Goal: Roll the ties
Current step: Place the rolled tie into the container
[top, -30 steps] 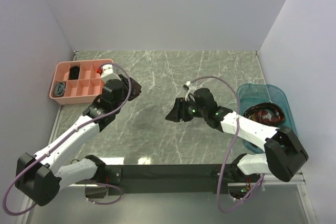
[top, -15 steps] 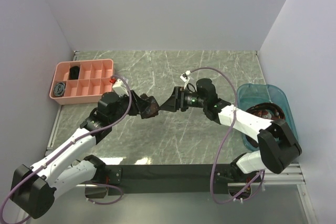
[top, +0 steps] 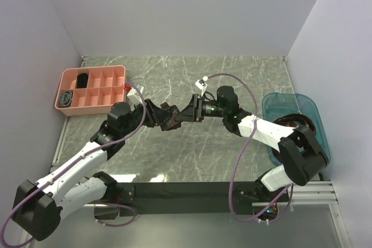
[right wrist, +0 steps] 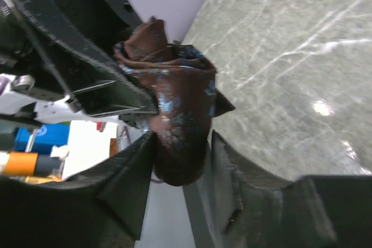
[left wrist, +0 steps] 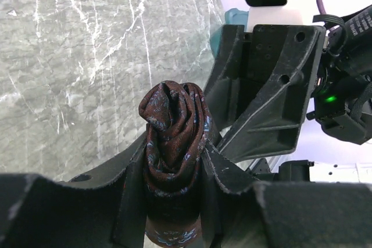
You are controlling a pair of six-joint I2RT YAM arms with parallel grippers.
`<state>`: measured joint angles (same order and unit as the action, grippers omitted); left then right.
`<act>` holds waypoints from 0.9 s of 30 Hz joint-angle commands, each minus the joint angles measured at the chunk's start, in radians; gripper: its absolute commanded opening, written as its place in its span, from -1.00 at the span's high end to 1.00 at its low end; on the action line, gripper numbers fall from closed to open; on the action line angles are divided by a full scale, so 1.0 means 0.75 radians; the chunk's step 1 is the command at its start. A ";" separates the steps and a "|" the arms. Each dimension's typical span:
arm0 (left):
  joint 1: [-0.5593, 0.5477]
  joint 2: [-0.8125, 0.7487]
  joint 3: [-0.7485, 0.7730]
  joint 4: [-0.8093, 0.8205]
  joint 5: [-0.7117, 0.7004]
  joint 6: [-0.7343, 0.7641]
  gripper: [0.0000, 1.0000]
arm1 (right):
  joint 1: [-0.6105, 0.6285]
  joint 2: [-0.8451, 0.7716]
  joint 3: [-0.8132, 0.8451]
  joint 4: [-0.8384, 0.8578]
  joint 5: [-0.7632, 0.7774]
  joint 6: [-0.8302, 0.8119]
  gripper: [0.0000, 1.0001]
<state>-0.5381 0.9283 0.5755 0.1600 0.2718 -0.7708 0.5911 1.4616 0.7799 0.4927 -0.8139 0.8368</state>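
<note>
Rolled tie (left wrist: pixel 174 137) sits off the tabletop (top: pixel 232 79) near centre, slightly toward 9 o'clock. Left jaws clamp it. Right jaws straddle its free end, can't tell if clamped. Soft, light, springy coil, so pinch across the wraps or it likely unrolls.

Patterned cloth tie (left wrist: pixel 174 137); glossy marble-look table (top: pixel 232 79); matt plastic tray (top: pixel 87 108).

Rolled tie (top: pixel 168 119) above mid-surface, between left end effector (top: pixel 158 114) and right end effector (top: pixel 187 112); compartment tray (top: pixel 93 69) far-left; bin (top: pixel 279 100) right, holding more ties (top: pixel 293 126).
</note>
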 commanded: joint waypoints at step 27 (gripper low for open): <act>-0.015 0.012 -0.141 0.495 0.190 -0.310 0.43 | 0.046 0.129 -0.115 0.742 -0.134 0.398 1.00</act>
<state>-0.5270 0.9565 0.4618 0.4664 0.3355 -0.9749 0.5865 1.5551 0.6933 0.9737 -0.9035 1.1481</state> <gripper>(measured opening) 0.342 0.195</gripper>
